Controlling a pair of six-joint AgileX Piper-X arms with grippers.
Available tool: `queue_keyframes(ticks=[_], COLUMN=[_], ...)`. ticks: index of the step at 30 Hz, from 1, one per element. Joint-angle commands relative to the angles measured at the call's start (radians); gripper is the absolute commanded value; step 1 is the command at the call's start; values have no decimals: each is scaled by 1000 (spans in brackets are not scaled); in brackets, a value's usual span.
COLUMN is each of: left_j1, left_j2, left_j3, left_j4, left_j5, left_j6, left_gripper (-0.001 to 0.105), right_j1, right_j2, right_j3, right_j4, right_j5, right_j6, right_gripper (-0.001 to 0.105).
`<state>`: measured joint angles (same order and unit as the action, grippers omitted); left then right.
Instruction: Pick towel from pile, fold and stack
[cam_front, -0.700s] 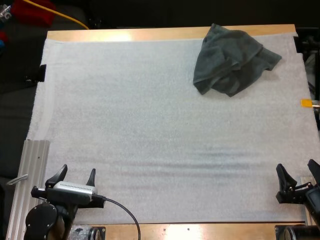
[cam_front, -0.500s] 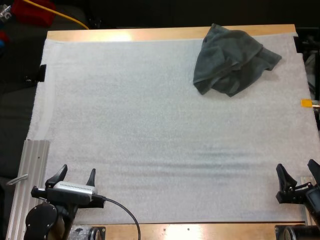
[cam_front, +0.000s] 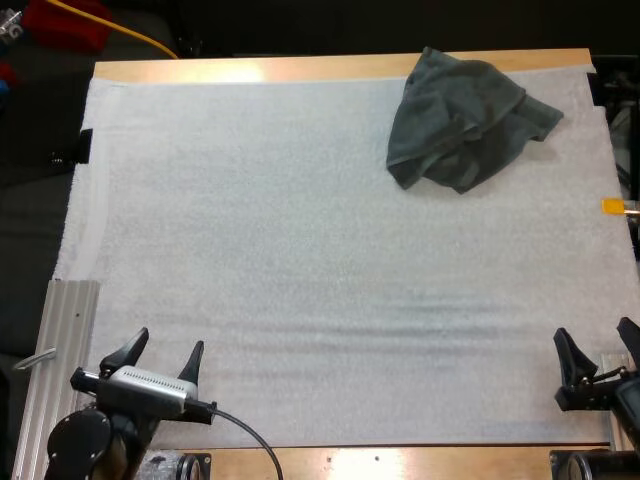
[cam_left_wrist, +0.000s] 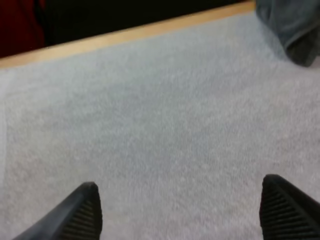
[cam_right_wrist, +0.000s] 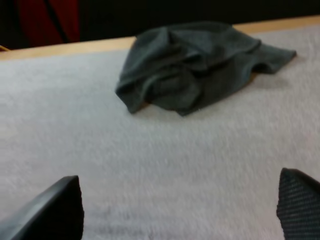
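A crumpled dark grey-green towel (cam_front: 462, 120) lies on the white mat (cam_front: 300, 260) at the far right, close to the table's far edge. My left gripper (cam_front: 166, 348) hovers open at the mat's near left corner, nothing between its fingers (cam_left_wrist: 85, 207). My right gripper (cam_front: 598, 344) stands open at the near right edge, far from the towel. In the right wrist view the towel (cam_right_wrist: 197, 65) lies well ahead of the spread fingers (cam_right_wrist: 57, 210). In the left wrist view the towel's edge (cam_left_wrist: 292, 27) shows far off by the wooden border.
A ribbed metal rail (cam_front: 58, 360) runs along the mat's near left side beside my left arm. The wooden table edge (cam_front: 300, 68) borders the mat at the far side, with dark space beyond it.
My left gripper has shifted slightly to the right, turning a little. The right gripper and the towel have stayed put.
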<state>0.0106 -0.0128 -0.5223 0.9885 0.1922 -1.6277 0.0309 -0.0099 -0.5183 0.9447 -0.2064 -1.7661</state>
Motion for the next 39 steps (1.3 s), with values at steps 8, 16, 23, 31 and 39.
queue_keyframes(ticks=[8,16,23,31,39], left_j1=[-47,-162,-211,-213,-213], left_j2=[33,128,197,243,245], left_j3=[-77,-173,-241,-262,-261], left_j4=[-62,-68,-76,-92,-97], left_j5=[97,109,187,210,242], left_j6=[-40,-40,-40,-40,-37], left_gripper=[63,63,63,63,63], right_j1=[0,0,0,0,9], right_j2=[85,187,237,326,487], right_j3=[-96,-179,-228,-250,-250], right_j4=[-6,-6,-33,-96,-298], right_j5=[-109,-293,-385,-389,-389], right_j6=[-11,-11,-9,21,158], right_gripper=[77,77,77,77,77])
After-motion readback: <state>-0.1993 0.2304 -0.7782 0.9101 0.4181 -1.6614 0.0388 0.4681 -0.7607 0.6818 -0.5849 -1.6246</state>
